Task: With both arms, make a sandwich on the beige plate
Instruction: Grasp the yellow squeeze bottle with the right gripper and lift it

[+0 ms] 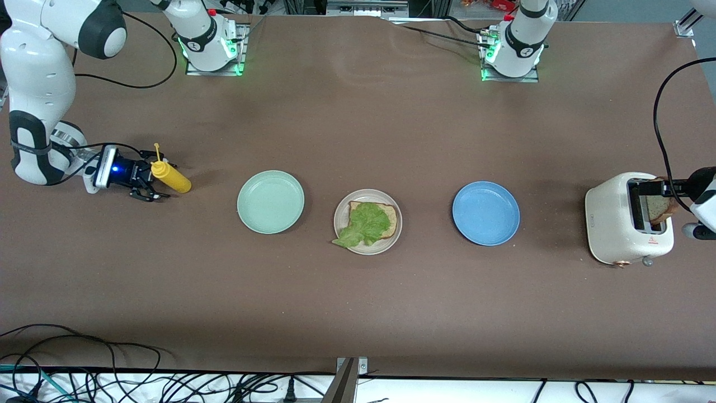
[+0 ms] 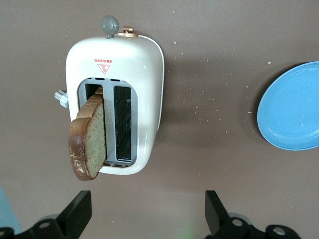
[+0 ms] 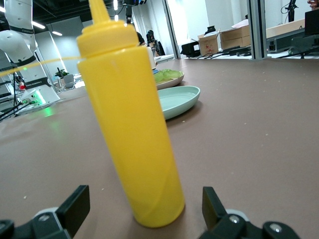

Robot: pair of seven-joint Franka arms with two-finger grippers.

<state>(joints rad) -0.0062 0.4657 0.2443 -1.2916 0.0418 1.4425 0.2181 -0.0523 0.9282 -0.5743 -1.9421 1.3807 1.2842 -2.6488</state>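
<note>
Both sets of jaws are spread wide and nothing is pinched. The left gripper [image 2: 144, 216] is held over the toaster [image 1: 626, 218], where 1 bread slice [image 2: 89, 142] leans out of a slot. The right gripper [image 3: 142, 214] is set low at the yellow squeeze bottle [image 3: 127, 119], apparently not yet touching it. On the beige plate [image 1: 341, 221], between the mint plate [image 1: 271, 201] and blue plate [image 1: 485, 212], 1 slice [image 1: 389, 215] is topped with lettuce [image 1: 363, 225]. The sandwich seems half built; next, the yellow squeeze bottle must be gripped by the right gripper and lifted.
</note>
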